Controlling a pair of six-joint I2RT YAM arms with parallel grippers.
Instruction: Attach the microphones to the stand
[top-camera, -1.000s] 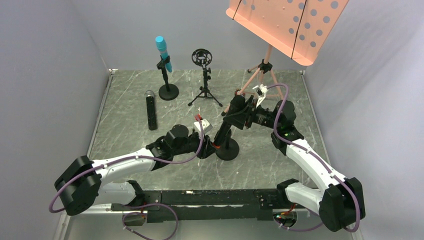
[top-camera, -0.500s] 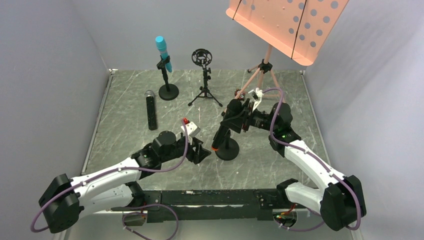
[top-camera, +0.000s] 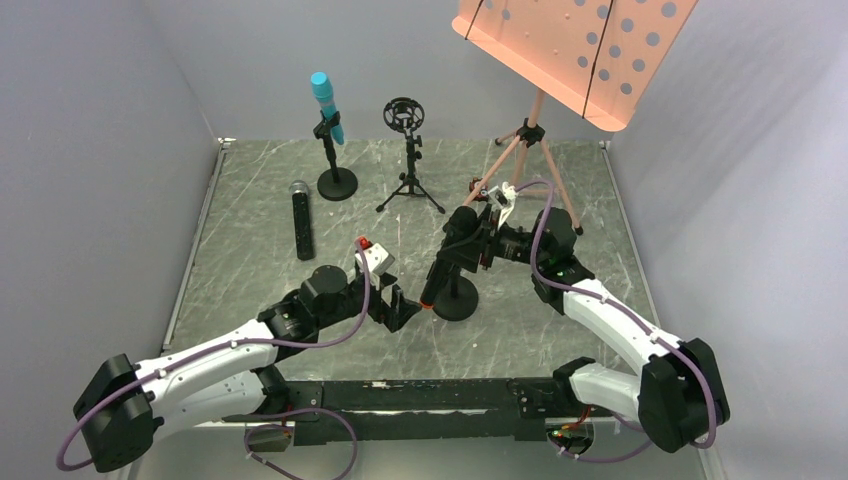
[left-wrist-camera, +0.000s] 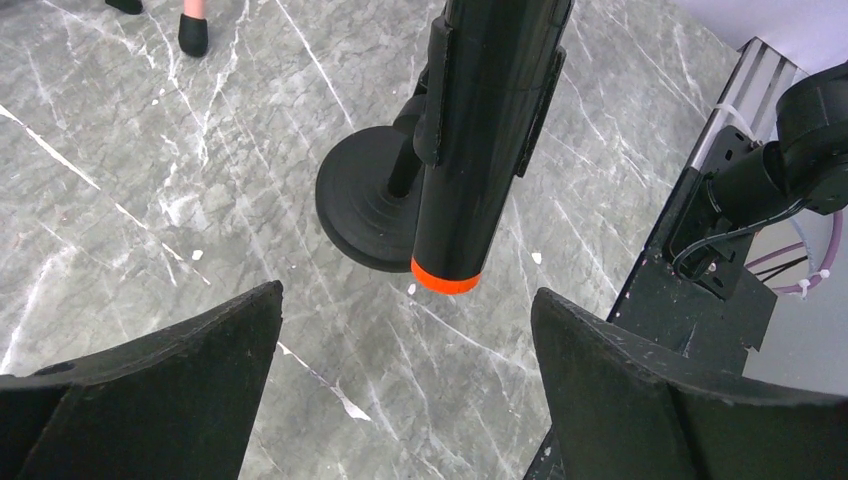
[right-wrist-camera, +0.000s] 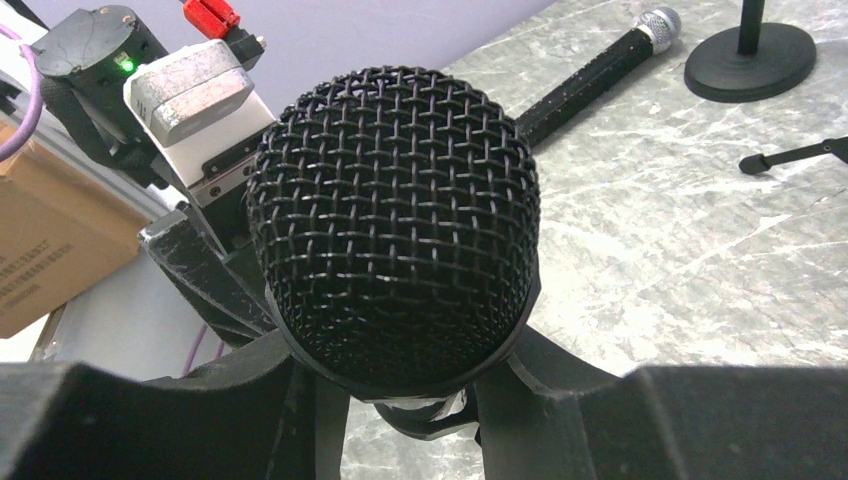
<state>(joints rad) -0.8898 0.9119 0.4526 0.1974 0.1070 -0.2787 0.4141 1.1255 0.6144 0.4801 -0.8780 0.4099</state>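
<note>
3 microphones, 4 stands and 2 claws on 1 surface (top-camera: 250, 285).
Microphones: 1 cyan-blue microphone (top-camera: 325, 105), 1 black microphone with an orange end (top-camera: 436, 278), 1 black microphone with a silver mesh head (top-camera: 301, 222). Stands: 2 round-base, the far stand (top-camera: 337, 184) and the near stand (top-camera: 458, 302); 1 tripod stand (top-camera: 410, 160); 1 pink music stand (top-camera: 560, 50). Claws: 1 left claw (top-camera: 395, 306), 1 right claw (top-camera: 468, 238).

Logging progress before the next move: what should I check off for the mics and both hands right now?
1. Left hand open, clear of the orange-ended mic: ok.
2. That mic seated in the clip: ok.
3. Clip's hold firm: cannot tell.
4. Right hand shut on that mic's upper part: ok.
5. Cyan mic mounted on its stand: ok.
6. Silver-headed mic mounted: not ok, lying on the table.
</note>
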